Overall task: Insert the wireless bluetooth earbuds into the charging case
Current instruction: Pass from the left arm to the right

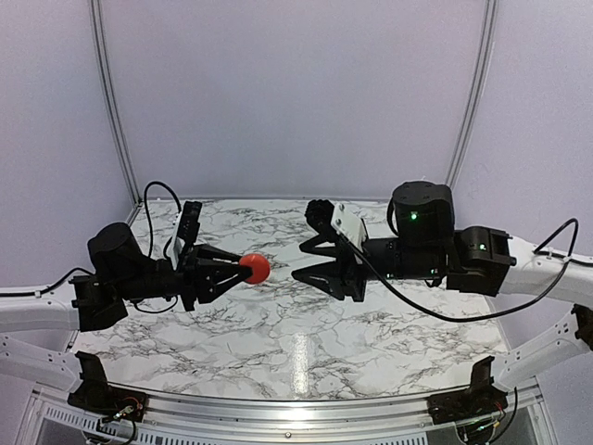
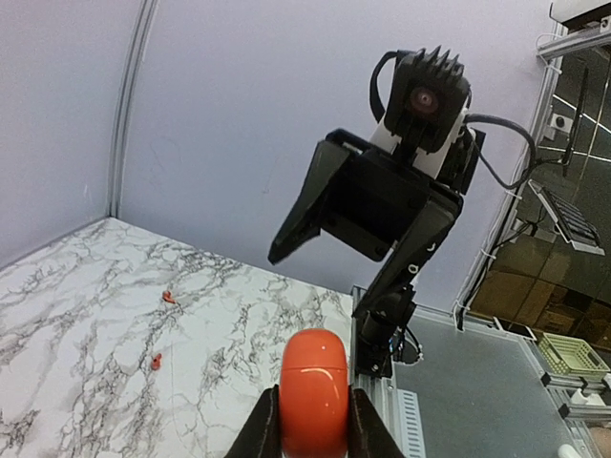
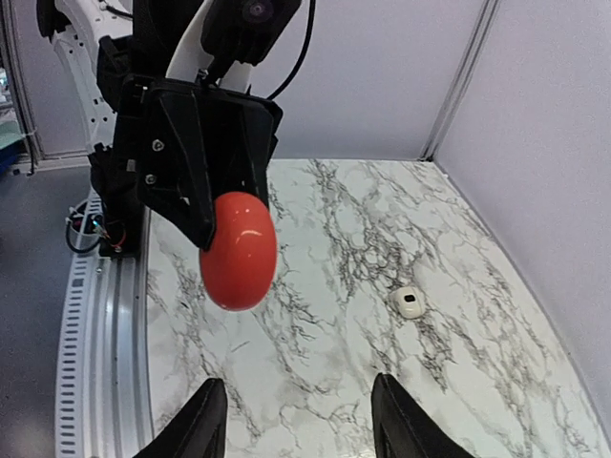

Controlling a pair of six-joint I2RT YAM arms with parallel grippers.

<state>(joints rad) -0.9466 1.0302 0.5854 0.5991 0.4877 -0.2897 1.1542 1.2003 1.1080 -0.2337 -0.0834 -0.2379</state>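
The left arm is stretched high over the marble table (image 1: 306,343), with the forearm nearly level and the wrist turned inward toward the other arm. The left gripper (image 1: 243,269) is clamped on the red round case (image 1: 256,268), which is held edge-on between the 2 fingers (image 2: 265,429) and raised clear of the tabletop. The right arm is reached in from the opposite side at a similar height. The right gripper (image 1: 304,261) is pointed at the case with its jaws parted and nothing between them, and a gap is left between its fingertips and the case. The 2 earbuds (image 2: 168,297) are seen in the left wrist view lying on the marble, apart from each other and well apart from the case. A small white object (image 3: 409,302) is seen on the table in the right wrist view
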